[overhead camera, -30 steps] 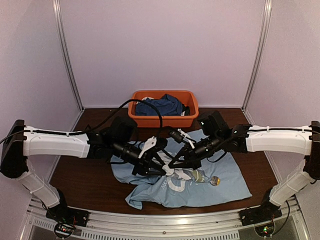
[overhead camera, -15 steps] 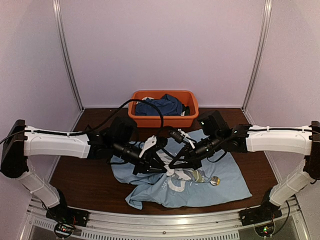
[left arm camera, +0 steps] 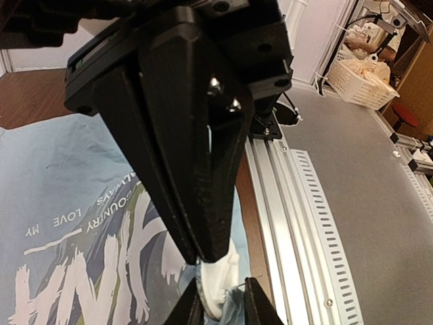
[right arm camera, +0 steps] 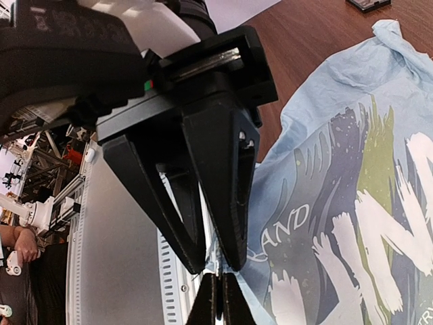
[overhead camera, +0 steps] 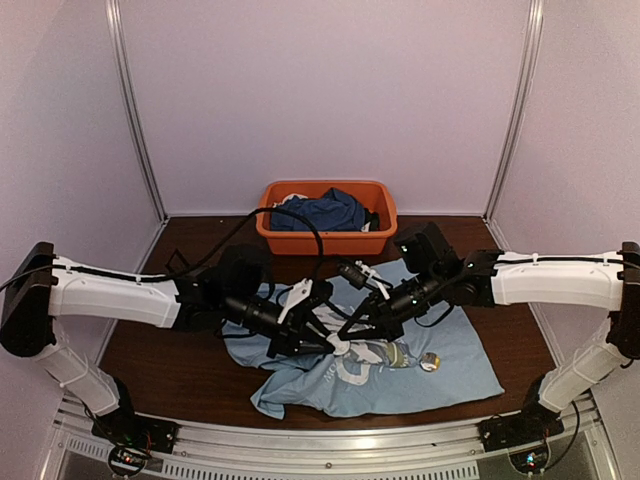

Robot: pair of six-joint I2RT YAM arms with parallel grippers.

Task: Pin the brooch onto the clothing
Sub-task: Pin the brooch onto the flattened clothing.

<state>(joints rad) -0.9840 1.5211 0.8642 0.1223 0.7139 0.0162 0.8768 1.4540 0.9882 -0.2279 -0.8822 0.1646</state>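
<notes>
The light blue shirt (overhead camera: 455,375) lies rumpled on the table, print up; it also shows in the left wrist view (left arm camera: 61,176) and the right wrist view (right arm camera: 338,135). My two grippers meet tip to tip over its middle. My left gripper (overhead camera: 330,344) (left arm camera: 206,261) is shut on the top edge of the brooch (left arm camera: 215,288), a small round disc seen from its white back, with a thin pin wire. My right gripper (overhead camera: 346,338) (right arm camera: 215,267) is closed from the opposite side on a fold of shirt fabric at the brooch. Another small shiny round disc (overhead camera: 430,362) lies on the shirt to the right.
An orange bin (overhead camera: 322,243) holding a dark blue garment (overhead camera: 320,212) stands at the back centre. A small black square case (right arm camera: 369,3) lies on the brown table beyond the shirt. The aluminium rail (left arm camera: 298,203) runs along the table's near edge.
The left arm has shifted slightly nearer and lower. Both grippers stay together at the same spot on the shirt, and the fabric there looks unchanged.
</notes>
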